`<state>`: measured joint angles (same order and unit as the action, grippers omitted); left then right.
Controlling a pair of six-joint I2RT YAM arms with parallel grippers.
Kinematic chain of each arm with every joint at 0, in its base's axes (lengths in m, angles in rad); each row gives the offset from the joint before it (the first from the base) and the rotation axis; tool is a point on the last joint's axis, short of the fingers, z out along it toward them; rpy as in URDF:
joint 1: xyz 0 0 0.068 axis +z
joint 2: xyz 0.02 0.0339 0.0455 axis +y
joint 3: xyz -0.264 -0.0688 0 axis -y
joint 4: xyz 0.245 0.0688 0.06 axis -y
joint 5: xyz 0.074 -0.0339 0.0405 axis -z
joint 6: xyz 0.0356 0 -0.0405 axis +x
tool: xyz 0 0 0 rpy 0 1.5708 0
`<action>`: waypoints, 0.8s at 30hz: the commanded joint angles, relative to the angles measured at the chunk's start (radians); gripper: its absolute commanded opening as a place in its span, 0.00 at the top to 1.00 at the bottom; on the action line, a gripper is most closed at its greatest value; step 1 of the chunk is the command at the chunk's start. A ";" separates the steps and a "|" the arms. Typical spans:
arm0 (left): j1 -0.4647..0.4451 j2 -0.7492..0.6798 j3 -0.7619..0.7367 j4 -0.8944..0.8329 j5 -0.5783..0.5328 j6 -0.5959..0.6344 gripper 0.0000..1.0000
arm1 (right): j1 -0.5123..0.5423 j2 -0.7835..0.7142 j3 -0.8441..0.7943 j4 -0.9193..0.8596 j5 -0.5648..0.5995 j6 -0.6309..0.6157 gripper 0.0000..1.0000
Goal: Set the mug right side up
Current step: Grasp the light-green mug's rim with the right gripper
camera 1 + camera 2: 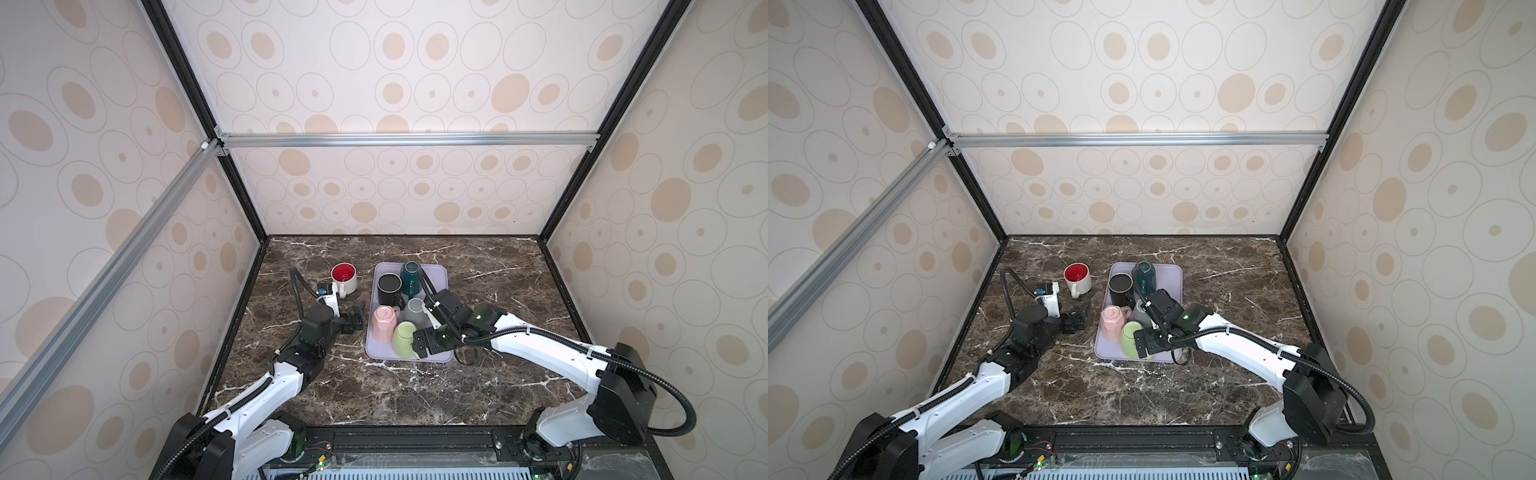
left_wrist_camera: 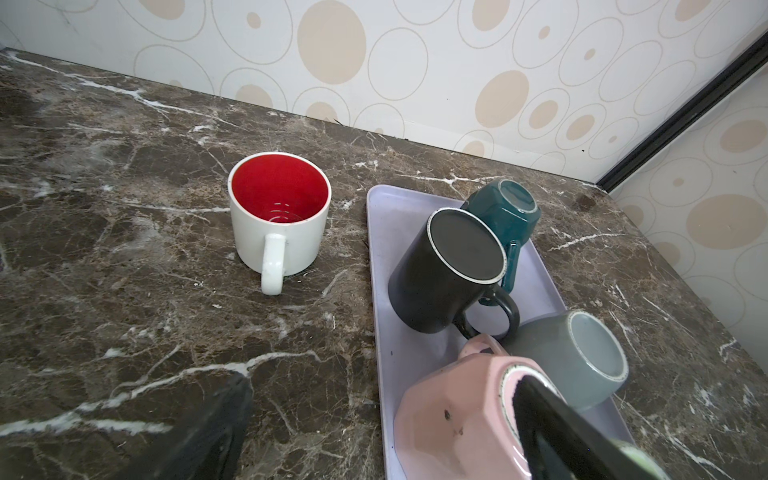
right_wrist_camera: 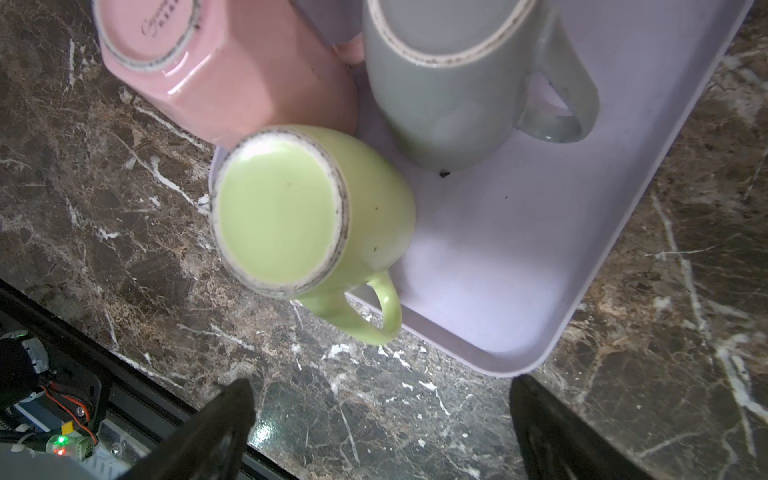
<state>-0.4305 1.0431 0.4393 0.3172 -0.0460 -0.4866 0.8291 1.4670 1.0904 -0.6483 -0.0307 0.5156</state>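
Several mugs stand upside down on a lavender tray (image 1: 438, 282) (image 1: 1171, 282): green (image 1: 404, 338) (image 3: 282, 208), pink (image 1: 384, 322) (image 2: 457, 415), grey (image 1: 414, 311) (image 3: 449, 104), black (image 1: 389, 286) (image 2: 449, 266) and teal (image 1: 411, 274) (image 2: 511, 208). A white mug with a red inside (image 1: 344, 277) (image 2: 278, 224) stands upright on the table, left of the tray. My left gripper (image 1: 353, 322) (image 2: 384, 386) is open beside the pink mug. My right gripper (image 1: 419, 343) (image 3: 380, 386) hangs open at the tray's front, just off the green mug's handle, holding nothing.
The dark marble table (image 1: 498, 291) is walled in at the left, back and right. A black rail (image 1: 415, 436) runs along its front edge. Bare tray floor (image 3: 540, 249) lies right of the green mug.
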 commanded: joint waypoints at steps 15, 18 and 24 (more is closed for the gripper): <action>-0.004 0.005 0.002 -0.006 -0.006 -0.019 0.02 | 0.040 0.155 0.125 -0.062 -0.009 -0.057 0.38; -0.004 0.002 0.002 -0.004 0.001 -0.021 0.02 | 0.040 0.173 0.144 -0.086 -0.003 -0.071 0.38; -0.004 -0.006 -0.001 -0.006 0.000 -0.029 0.02 | 0.040 0.194 0.143 -0.065 -0.012 -0.106 0.41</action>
<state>-0.4305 1.0435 0.4320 0.3164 -0.0460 -0.4995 0.8600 1.6451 1.2175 -0.6945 -0.0460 0.4412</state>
